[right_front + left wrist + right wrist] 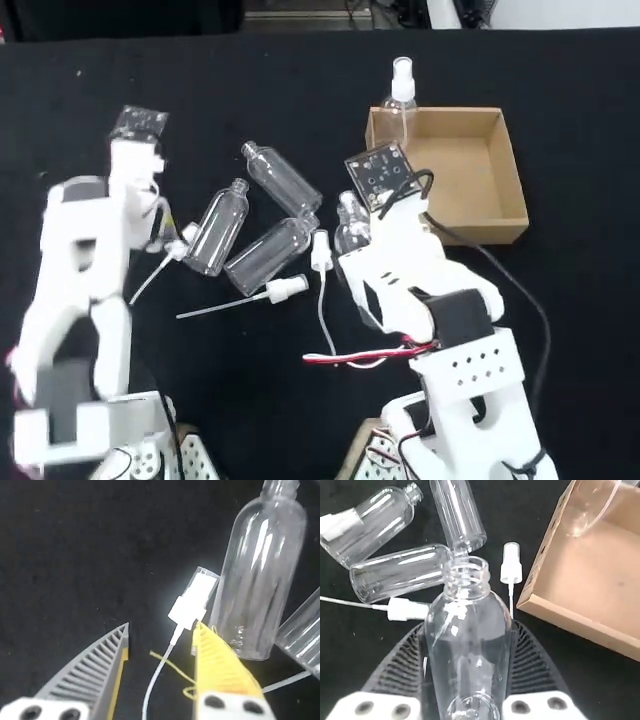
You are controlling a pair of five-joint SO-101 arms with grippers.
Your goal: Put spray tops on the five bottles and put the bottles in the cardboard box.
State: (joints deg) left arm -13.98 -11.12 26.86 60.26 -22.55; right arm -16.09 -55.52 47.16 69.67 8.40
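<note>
The right claw (pixel 472 630) grips a clear, uncapped bottle (pixel 466 587) near the cardboard box (pixel 555 614), while the left claw (pixel 161 630) gapes open beside a white spray top (pixel 194 602).

bright light, seemingly from above — white glare streaks on each clear bottle (pixel 465 630).

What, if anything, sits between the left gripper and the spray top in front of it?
Nothing visible does. The open left gripper faces the spray top directly, with the top's tube trailing back into the gap. A clear bottle lies close beside the top, next to the yellow finger, not in the path.
</note>
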